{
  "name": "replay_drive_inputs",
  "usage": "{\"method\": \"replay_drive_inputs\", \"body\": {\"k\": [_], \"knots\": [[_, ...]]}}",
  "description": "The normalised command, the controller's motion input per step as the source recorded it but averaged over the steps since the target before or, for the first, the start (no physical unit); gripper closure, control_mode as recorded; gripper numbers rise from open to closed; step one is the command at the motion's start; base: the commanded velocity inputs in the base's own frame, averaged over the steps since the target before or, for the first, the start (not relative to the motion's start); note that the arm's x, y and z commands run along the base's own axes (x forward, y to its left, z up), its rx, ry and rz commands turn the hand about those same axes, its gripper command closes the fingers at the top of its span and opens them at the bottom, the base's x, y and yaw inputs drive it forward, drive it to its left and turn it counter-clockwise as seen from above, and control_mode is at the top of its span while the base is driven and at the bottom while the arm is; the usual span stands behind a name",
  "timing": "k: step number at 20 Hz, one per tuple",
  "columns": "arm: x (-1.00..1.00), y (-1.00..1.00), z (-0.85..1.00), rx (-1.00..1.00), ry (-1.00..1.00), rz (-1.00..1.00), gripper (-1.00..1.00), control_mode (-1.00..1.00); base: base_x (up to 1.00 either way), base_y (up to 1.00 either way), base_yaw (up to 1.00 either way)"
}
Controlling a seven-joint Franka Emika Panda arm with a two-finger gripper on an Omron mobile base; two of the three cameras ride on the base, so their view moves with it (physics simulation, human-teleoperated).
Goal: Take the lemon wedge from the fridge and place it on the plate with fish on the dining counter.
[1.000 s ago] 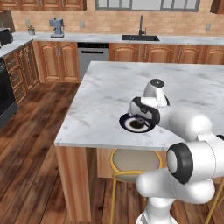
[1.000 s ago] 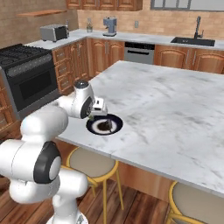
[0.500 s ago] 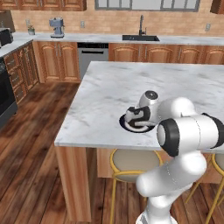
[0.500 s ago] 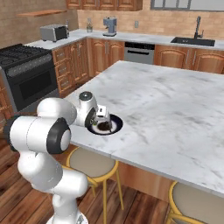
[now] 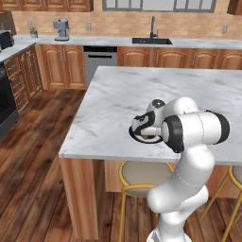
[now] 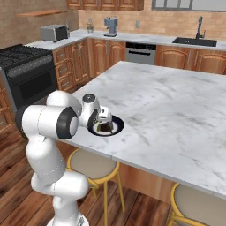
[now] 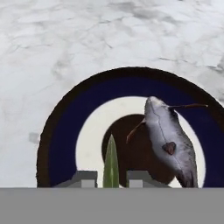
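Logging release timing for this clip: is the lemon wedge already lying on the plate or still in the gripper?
Still in the gripper: the lemon wedge stands edge-up between the fingertips, over the plate beside the fish.

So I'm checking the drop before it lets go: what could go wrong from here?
The lemon wedge stands on its thin edge between the fingertips, so once released it may topple, possibly against the fish close beside it. The plate sits near the dining counter's edge, so a nudge from the low gripper could push it toward the drop.
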Motion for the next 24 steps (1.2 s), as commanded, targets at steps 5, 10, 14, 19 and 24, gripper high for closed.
{"method": "replay_drive_inputs", "body": {"k": [5,10,14,19,24], "knots": [[0.0,0.0,0.29,-0.01,-0.09,-0.03,-1.0,-1.0,0.0,0.0,0.0],[-0.75,0.3,0.98,0.04,-0.06,-0.07,-1.0,-1.0,0.0,0.0,0.0],[-1.0,0.53,0.33,0.0,-0.03,-0.03,-1.0,-1.0,0.0,0.0,0.0],[-1.0,0.47,0.01,-0.01,-0.25,-0.03,-1.0,-1.0,0.0,0.0,0.0],[-1.0,0.24,0.28,-0.17,-0.69,-0.08,-1.0,-1.0,0.0,0.0,0.0]]}}
